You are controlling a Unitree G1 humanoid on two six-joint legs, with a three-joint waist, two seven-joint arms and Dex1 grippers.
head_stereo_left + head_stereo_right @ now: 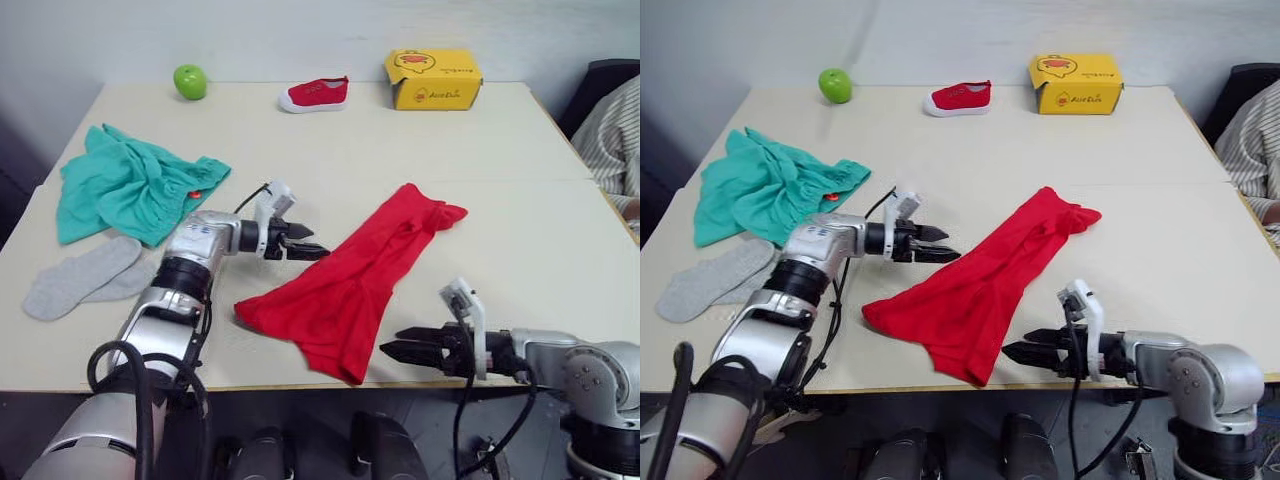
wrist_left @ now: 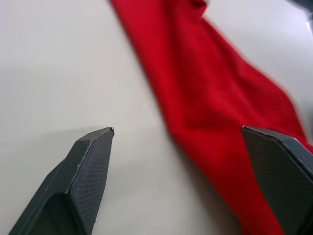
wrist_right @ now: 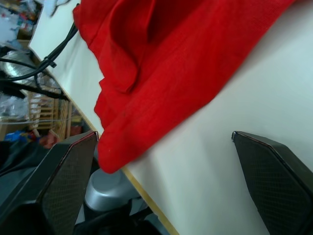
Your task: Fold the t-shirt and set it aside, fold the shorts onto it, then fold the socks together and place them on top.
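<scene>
The t-shirt (image 1: 356, 276) is flanked by the left end effector (image 1: 306, 243) and right end effector (image 1: 392, 349), both spread wide, empty.

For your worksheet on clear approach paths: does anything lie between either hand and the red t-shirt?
Nothing visible does. The open left hand and open right hand are right by the t-shirt.

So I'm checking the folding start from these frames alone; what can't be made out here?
- T-shirt: blue neck label hidden in the crumpled cloth; near hem overhangs the table edge.
- Shorts: bunched, so leg openings unclear.
- Socks: overlapping, the lower one partly covered.
- Yellow box: print too small to read.
- Person: cut off by the head views' edge.
</scene>
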